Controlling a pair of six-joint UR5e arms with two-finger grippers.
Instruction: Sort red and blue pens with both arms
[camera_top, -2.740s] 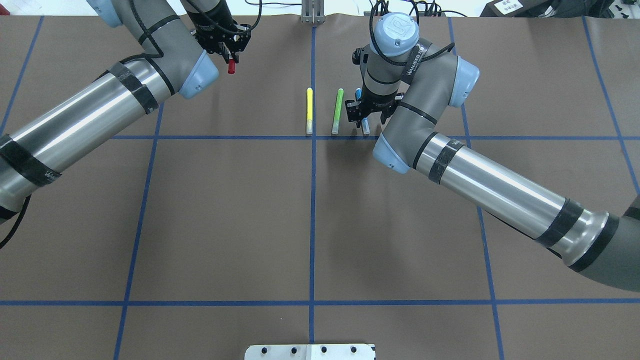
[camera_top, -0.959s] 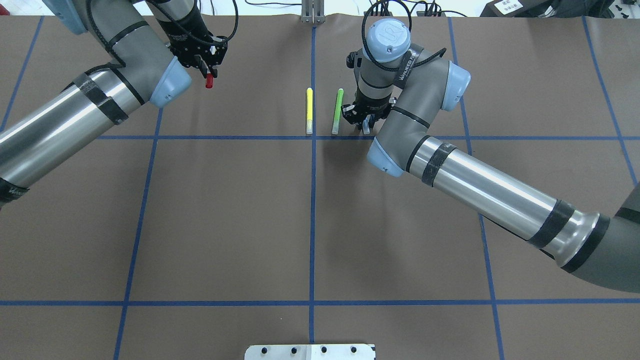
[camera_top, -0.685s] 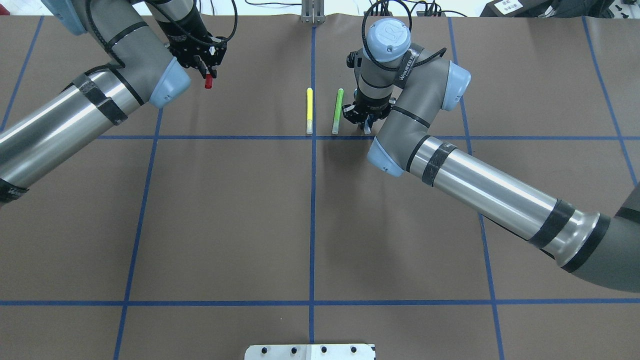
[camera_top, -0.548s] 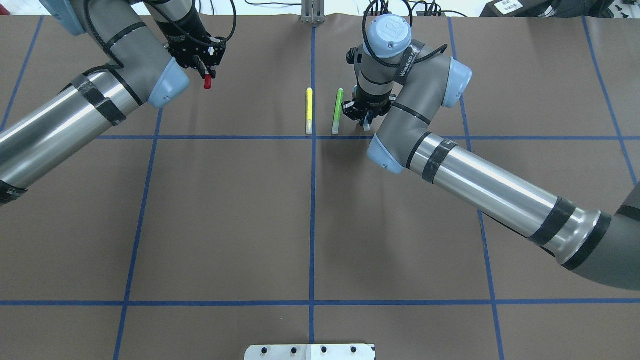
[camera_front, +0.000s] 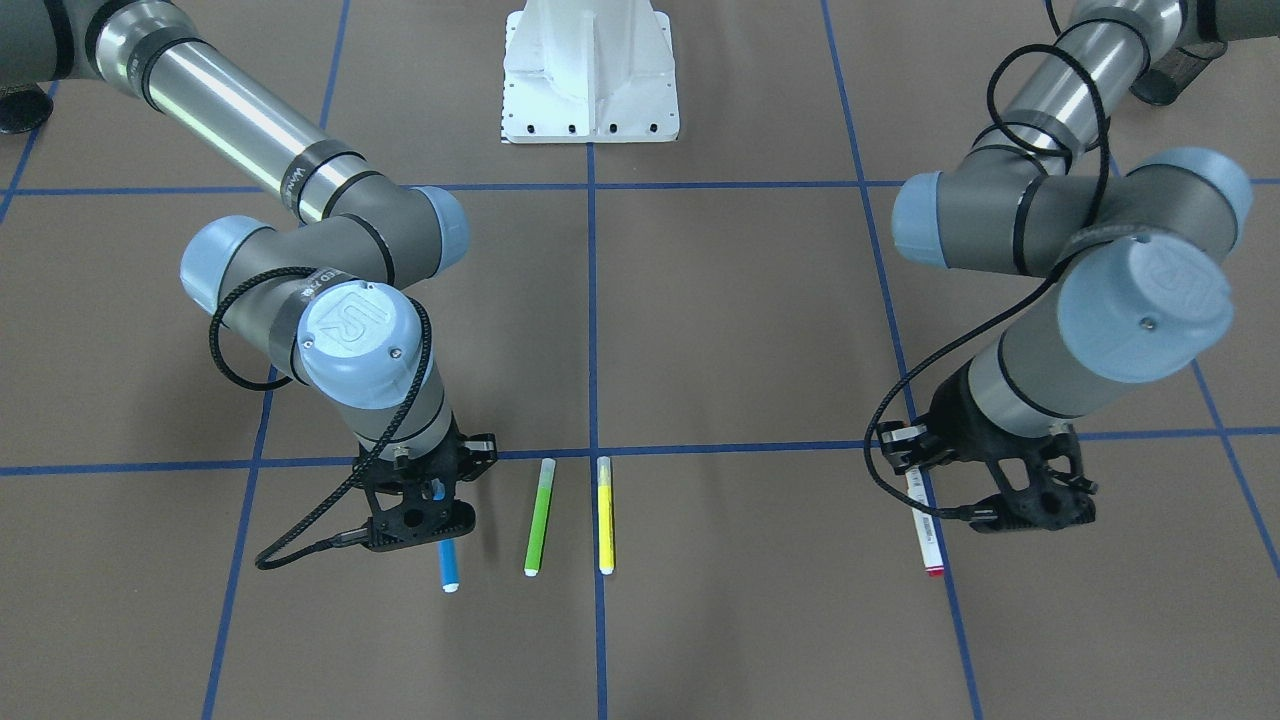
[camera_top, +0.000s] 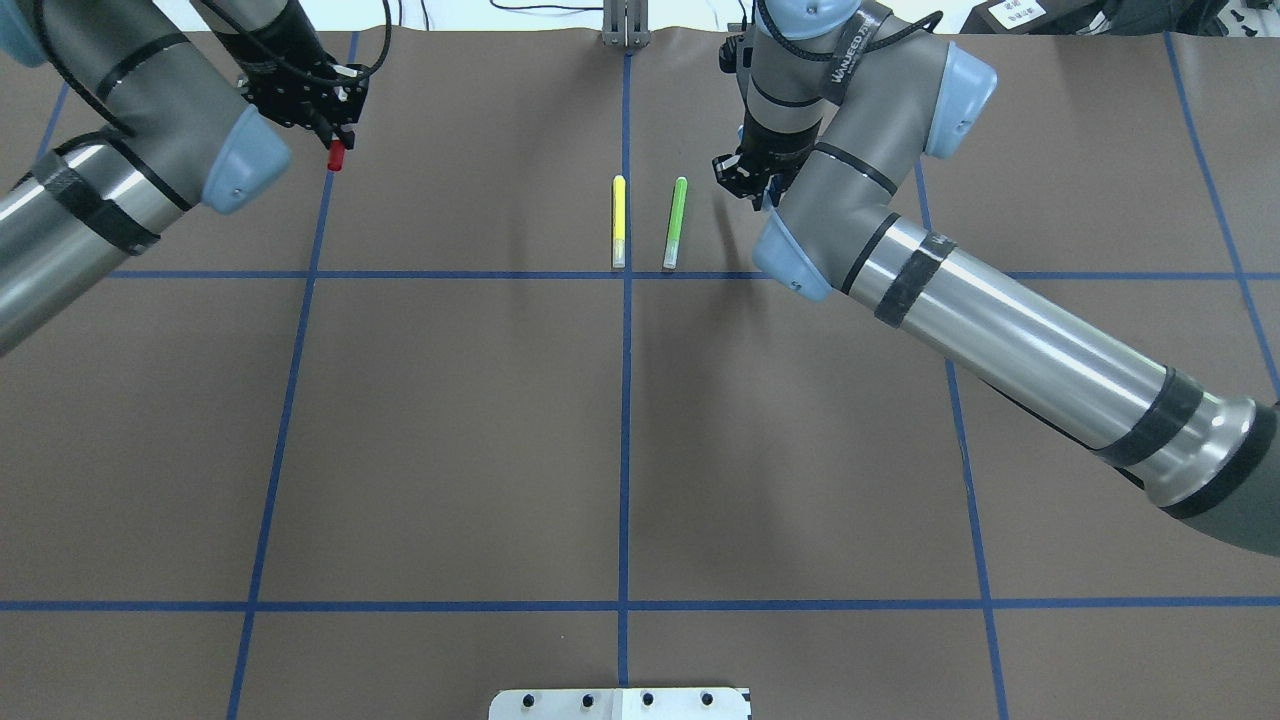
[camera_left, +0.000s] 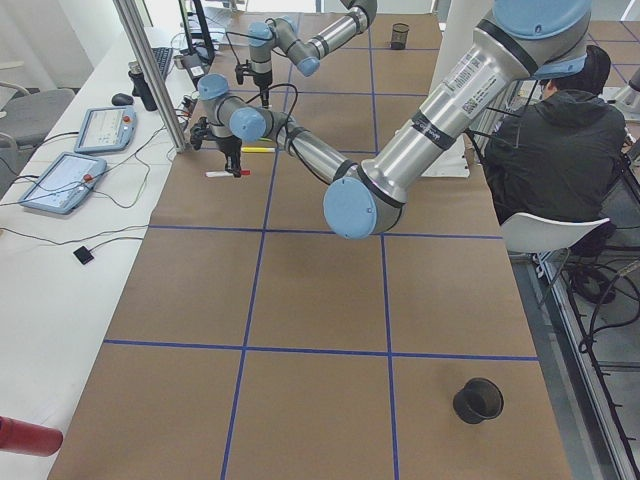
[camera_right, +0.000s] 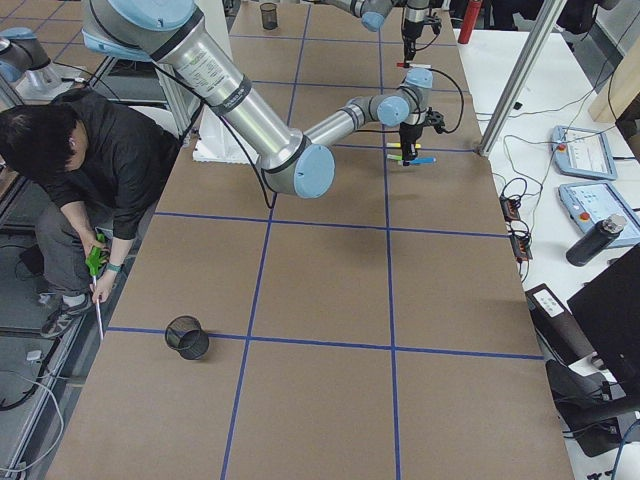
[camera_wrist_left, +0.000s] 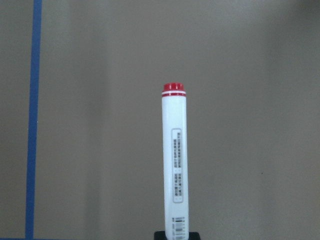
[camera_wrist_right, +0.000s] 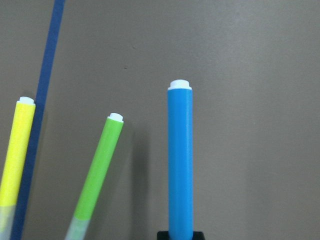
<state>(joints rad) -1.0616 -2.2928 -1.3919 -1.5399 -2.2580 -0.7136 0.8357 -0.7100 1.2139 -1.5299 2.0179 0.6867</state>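
Left pincer (camera_top: 328, 128) is clamped on the slim white-barrelled, red-capped pen (camera_front: 925, 525), out at my left of the brown bench (camera_front: 700, 330). Right pincer (camera_front: 437, 500) grips the blue-barrelled pen (camera_front: 447, 566) beside the green marker (camera_front: 537, 515). Risk: end-held pens may pivot or slip.

You are working in a robotics test lab, not a home or a shop. Findings: the long surface (camera_top: 450, 430) is papered brown and marked off in squares with blue tape (camera_top: 625, 440). A left arm (camera_top: 110, 190) and a right arm (camera_top: 1000, 330), both industrial jointed units, reach over it. A white pedestal base (camera_front: 590, 75) stands at one edge. Teach pendants (camera_left: 105, 128) lie on the white side bench (camera_left: 50, 270), beside an aluminium post (camera_left: 150, 70). A person (camera_left: 545, 150) in a dark jacket sits on a chair (camera_left: 550, 235) next to the rig.
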